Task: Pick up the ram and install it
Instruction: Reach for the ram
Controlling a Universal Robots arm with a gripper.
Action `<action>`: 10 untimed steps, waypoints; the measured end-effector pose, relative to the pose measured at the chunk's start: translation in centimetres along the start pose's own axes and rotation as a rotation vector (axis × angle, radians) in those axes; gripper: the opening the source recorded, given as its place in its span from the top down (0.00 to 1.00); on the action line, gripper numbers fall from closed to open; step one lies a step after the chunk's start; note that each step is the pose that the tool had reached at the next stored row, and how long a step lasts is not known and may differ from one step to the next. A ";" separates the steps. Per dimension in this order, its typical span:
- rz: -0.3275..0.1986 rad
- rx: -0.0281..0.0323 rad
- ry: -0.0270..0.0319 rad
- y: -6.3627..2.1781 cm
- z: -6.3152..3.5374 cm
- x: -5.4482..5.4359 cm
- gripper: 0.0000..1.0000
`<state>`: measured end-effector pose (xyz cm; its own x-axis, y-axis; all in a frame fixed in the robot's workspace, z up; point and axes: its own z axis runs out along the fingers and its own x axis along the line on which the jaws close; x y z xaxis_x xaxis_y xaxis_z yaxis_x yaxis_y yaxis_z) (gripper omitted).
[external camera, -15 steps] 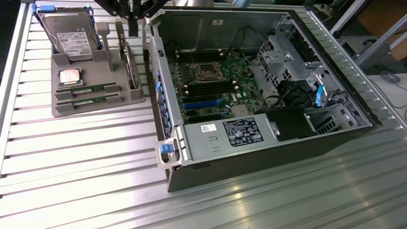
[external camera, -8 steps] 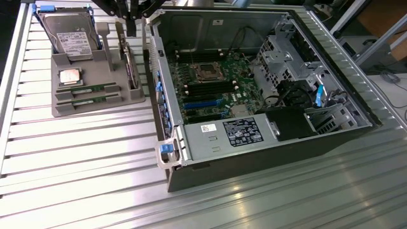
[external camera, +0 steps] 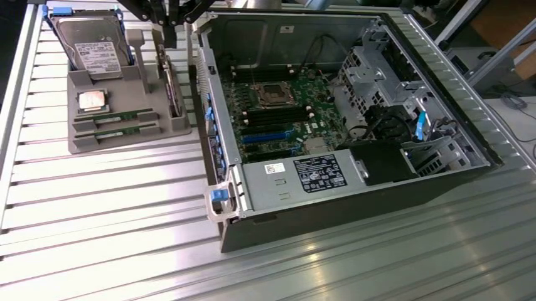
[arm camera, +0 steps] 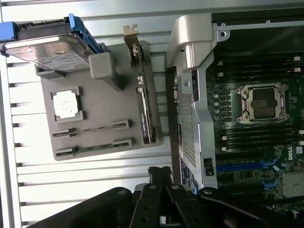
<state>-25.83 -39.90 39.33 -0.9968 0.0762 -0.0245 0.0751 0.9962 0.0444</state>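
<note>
Two long, thin green ram sticks, the first ram stick (external camera: 117, 117) (arm camera: 92, 129) and the second ram stick (external camera: 117, 133) (arm camera: 95, 147), lie side by side, each seated lengthwise in its own slot of a grey moulded plastic holder (external camera: 134, 94) (arm camera: 104, 104). Just beside the first stick, a square silver processor chip (external camera: 92, 100) (arm camera: 65, 103) sits in its recess. Past it, a metal hard drive in a blue carrier (external camera: 90, 44) (arm camera: 47, 52) leans in its cradle. A larger green expansion card (external camera: 170, 88) (arm camera: 145, 104) stands on edge along the holder's side nearest the open grey computer case (external camera: 335, 200).

The black gripper (external camera: 170, 39) (arm camera: 159, 172) has its fingers pressed together with nothing between them. It hangs above the card's far end, well apart from both sticks.

Inside the case, the green motherboard (external camera: 277, 119) shows an empty processor socket (external camera: 272, 94) (arm camera: 263, 102) flanked by black memory slots (external camera: 268, 116). Everything rests on a ribbed aluminium table (external camera: 100, 213).
</note>
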 end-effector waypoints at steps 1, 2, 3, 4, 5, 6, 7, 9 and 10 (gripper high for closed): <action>0.000 0.0001 0.0001 0.00 0.00 0.0 0.90; 0.000 0.0000 0.0001 -0.01 0.00 0.1 0.90; 0.000 0.0000 0.0000 -0.01 0.00 0.1 0.90; 0.000 0.0000 0.0000 -0.01 -0.01 0.2 0.90; 0.000 0.0000 0.0000 -0.02 -0.01 0.2 0.90; 0.000 0.0000 0.0001 -0.02 -0.01 0.3 0.90; 0.000 0.0000 0.0000 -0.03 -0.01 0.3 0.90; 0.000 0.0000 0.0000 -0.04 -0.01 0.5 0.90; 0.000 0.0000 0.0000 -0.05 -0.02 0.6 0.90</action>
<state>-26.41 -39.90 39.33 -0.9968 0.0762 -0.0244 0.0751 0.9962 0.0443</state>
